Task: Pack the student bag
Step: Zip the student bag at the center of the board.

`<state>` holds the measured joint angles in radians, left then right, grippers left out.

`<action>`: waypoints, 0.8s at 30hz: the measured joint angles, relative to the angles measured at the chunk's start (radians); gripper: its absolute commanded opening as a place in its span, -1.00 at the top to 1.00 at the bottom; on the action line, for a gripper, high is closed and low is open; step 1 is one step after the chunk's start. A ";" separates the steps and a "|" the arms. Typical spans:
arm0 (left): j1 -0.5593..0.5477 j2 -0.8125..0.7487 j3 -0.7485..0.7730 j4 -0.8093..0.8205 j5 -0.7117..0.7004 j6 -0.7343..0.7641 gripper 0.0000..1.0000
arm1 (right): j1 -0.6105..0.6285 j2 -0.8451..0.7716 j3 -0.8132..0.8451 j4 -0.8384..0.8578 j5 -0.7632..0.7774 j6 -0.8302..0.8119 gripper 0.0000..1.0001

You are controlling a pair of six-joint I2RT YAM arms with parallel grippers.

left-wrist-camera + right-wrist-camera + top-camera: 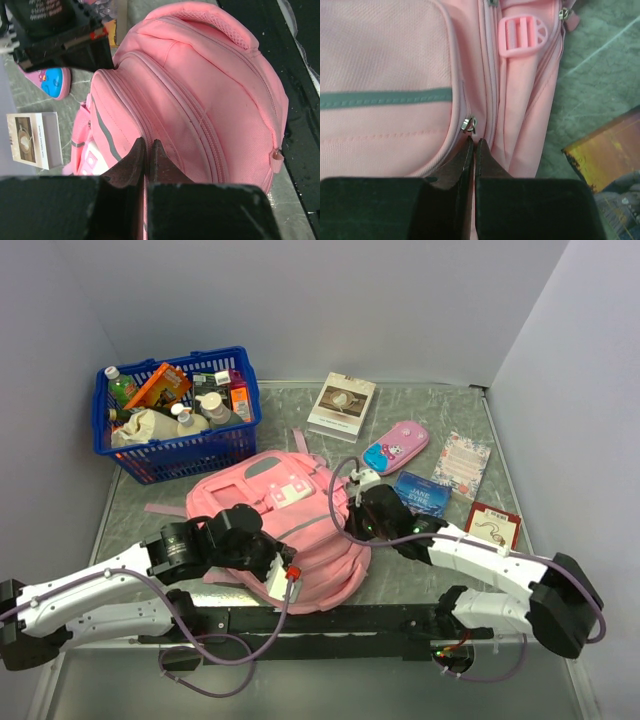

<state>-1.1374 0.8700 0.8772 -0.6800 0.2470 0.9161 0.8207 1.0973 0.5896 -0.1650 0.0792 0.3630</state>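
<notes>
Bag position: The student bag (300,530) lay front panel up at the middle of the table (125,505), between the two arms and touched or overhung by both.
Bag long axis: It ran from the far side to the near side, slightly skewed. The carry handle (215,22) end faced the arm bases and the strap ends pointed toward the blue basket (180,435).
Left gripper: The left gripper (148,150) had its jaws pressed together with the bag's pink fabric pinched between them. Its tips stood over the bag's front pocket, and the domed top of the bag lay ahead of them.
Right gripper: The right gripper (474,146) also had its jaws pressed together, with a zip pull's tab pinched at its tips. It sat at the bag's right flank.
Governing relation: The metal zip pull (468,124) lay directly ahead of the right tips, its tab held between them.
Nearer arm: The right arm was judged nearer to that pull, so an opening move would likely start there. The left arm was placed to steady the fabric.
Bag appearance: The fabric was soft and pink, with a grey stripe (385,97) across the front pocket and a pink buckle (522,35) at the side. The zip lines appeared closed.
Loose items: The pencil case (395,447) and a book (342,405) lay apart from the bag, on the far right.
</notes>
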 measured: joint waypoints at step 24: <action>-0.010 -0.104 -0.085 -0.060 0.077 0.201 0.99 | -0.060 -0.074 0.066 0.172 0.096 -0.076 0.13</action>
<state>-1.1473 0.7658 0.7925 -0.7399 0.3241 1.1175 0.7605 1.0229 0.6559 0.0067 0.1753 0.2874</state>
